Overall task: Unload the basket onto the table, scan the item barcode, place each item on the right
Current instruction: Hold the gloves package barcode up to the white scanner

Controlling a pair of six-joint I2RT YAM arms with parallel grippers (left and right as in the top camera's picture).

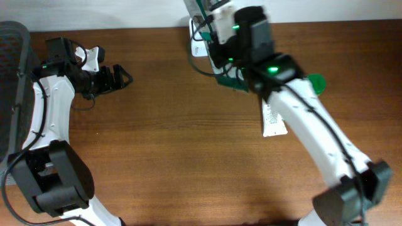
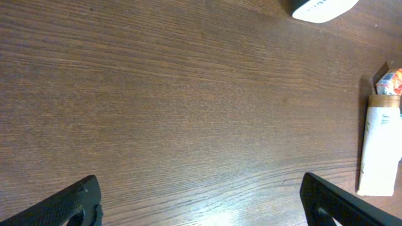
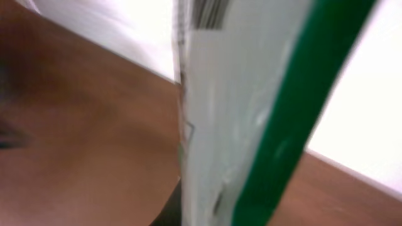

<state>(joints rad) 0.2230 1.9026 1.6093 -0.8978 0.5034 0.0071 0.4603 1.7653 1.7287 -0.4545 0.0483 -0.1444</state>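
R gripper (image 1: 213, 34) sits at 12 o'clock of the table (image 1: 188, 157), by the far edge. Jaws are closed tight on a flat pale packet (image 3: 239, 113) w/ a green edge. In the wrist view the packet runs down the middle of the frame, blurred and upright, w/ a barcode strip (image 3: 207, 9) at its top. R fingers themselves can't be made out there.

White scanner (image 1: 196, 39) lies just beside R gripper at its 9 o'clock. Can't tell if packet touches it.

L gripper (image 1: 122, 78) is at 10 o'clock, jaws fully apart, holding nothing, fingertips (image 2: 75, 201) over bare wood.

White tube (image 1: 273, 119) lies flat at 3 o'clock, partly under R arm, w/ a green cap (image 1: 316, 81) near it.
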